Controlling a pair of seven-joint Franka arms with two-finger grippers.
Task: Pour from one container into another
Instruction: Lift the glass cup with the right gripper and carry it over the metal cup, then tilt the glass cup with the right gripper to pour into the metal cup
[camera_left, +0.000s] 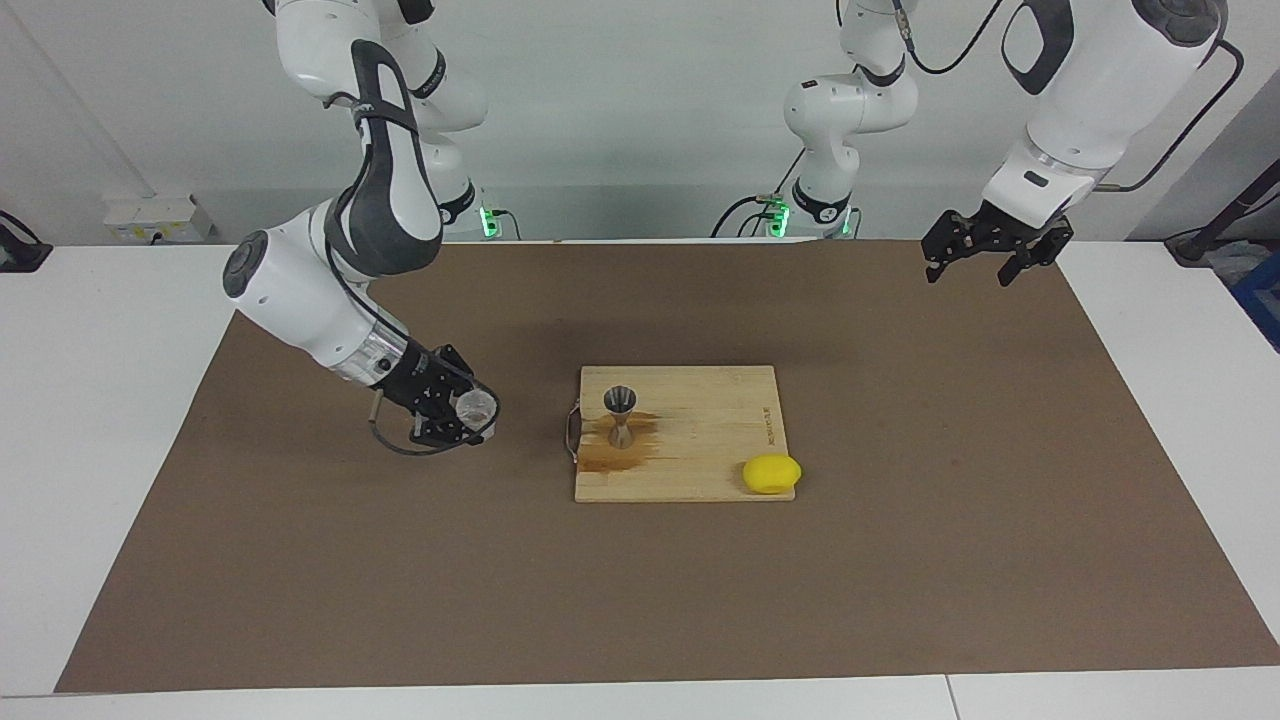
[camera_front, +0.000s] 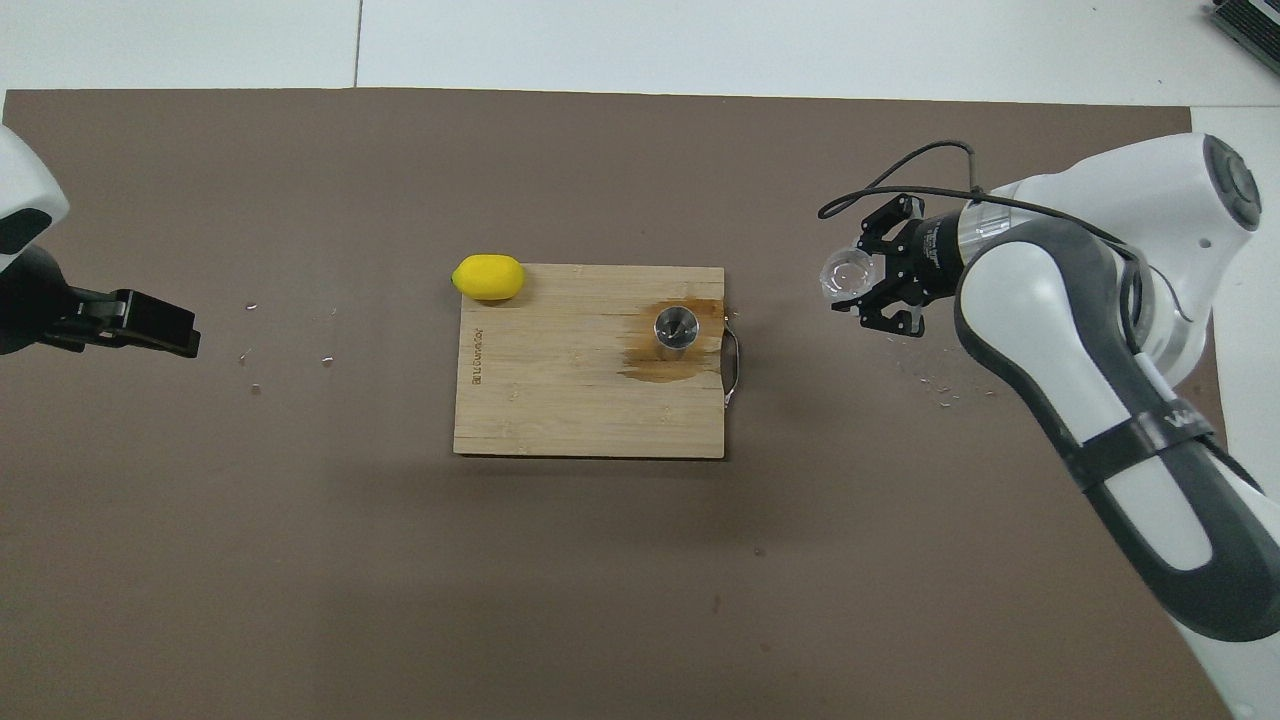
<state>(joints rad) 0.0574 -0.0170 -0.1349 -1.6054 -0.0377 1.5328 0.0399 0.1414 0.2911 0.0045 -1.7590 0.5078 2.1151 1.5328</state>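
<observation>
The clear glass cup (camera_left: 478, 405) (camera_front: 845, 273) hangs tipped over the brown mat, and my right gripper (camera_left: 464, 411) (camera_front: 862, 282) is shut on it. It is a short way from the board, on the right arm's side. The steel hourglass jigger (camera_left: 620, 415) (camera_front: 676, 327) stands upright on the wooden board (camera_left: 710, 430) (camera_front: 570, 400), apart from the cup. My left gripper (camera_left: 985, 262) (camera_front: 165, 327) waits open and holding nothing, raised over the mat's edge at the left arm's end.
A yellow lemon (camera_left: 771, 473) (camera_front: 488, 277) lies at a board corner toward the left arm's end. A brown wet stain (camera_left: 615, 455) (camera_front: 660, 368) spreads around the jigger. The board's metal handle (camera_left: 571, 437) (camera_front: 733, 365) faces the cup. Small water drops dot the mat.
</observation>
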